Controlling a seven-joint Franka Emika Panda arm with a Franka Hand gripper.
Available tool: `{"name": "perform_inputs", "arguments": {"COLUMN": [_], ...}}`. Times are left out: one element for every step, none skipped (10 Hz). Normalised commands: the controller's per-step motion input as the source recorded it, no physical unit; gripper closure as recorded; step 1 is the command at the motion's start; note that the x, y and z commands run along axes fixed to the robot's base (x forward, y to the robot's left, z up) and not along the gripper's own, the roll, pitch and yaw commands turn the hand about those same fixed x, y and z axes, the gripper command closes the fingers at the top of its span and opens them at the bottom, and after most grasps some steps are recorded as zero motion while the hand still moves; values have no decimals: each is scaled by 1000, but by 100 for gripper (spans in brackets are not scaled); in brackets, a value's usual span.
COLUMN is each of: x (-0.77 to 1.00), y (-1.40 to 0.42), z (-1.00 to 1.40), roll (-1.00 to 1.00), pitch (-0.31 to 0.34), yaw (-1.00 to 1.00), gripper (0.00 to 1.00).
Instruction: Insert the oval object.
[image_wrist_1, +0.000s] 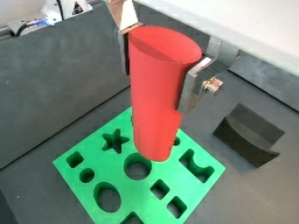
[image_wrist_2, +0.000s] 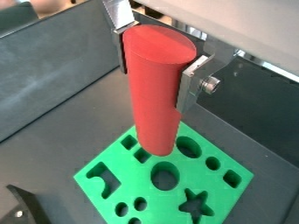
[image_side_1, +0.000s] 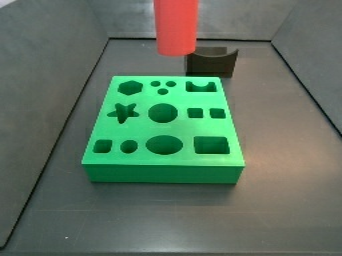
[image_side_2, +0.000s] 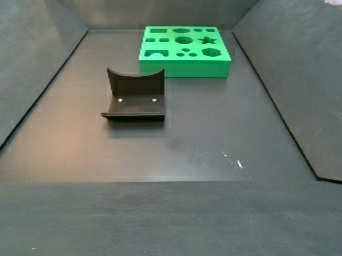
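My gripper (image_wrist_1: 160, 66) is shut on the oval object (image_wrist_1: 152, 96), a tall smooth red peg, gripping it near its top end, as both wrist views show (image_wrist_2: 158, 66). The peg (image_wrist_2: 155, 87) hangs upright above the green block (image_wrist_1: 96, 151), clear of its surface. The green block (image_side_1: 163, 172) has several cut-out holes, among them a star, a circle and an oval. In a side view only the peg's lower part (image_side_1: 177, 25) shows, over the block's far edge; the gripper is out of that view. Neither shows in the side view of the green block (image_side_2: 187, 68) from across the floor.
A dark arch-shaped block (image_side_1: 211, 60) stands on the dark floor just beyond the green block; it also shows in a wrist view (image_wrist_1: 247, 131) and a side view (image_side_2: 134, 95). Dark walls enclose the floor on the sides.
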Motion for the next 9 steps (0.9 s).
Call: {"name": "perform_inputs", "arguments": {"x": [-320,-289,-223,0,391,491,286,-11,-134], "y": [-940,-977,-974,-814,-351,-174,-34,0,20], "z": [-1000,-1000,-1000,-937,-849,-700,-637,-503,-403], "roll": [53,84,126,174,190,219,171,71,0], "pitch": [-83,-123,-180,-150,-110,0,0,-63,-130], "yaw": [-311,-323,-380,-457,-343,-563,-454,-66,3], "gripper": [100,100,100,100,100,100,100,100,100]}}
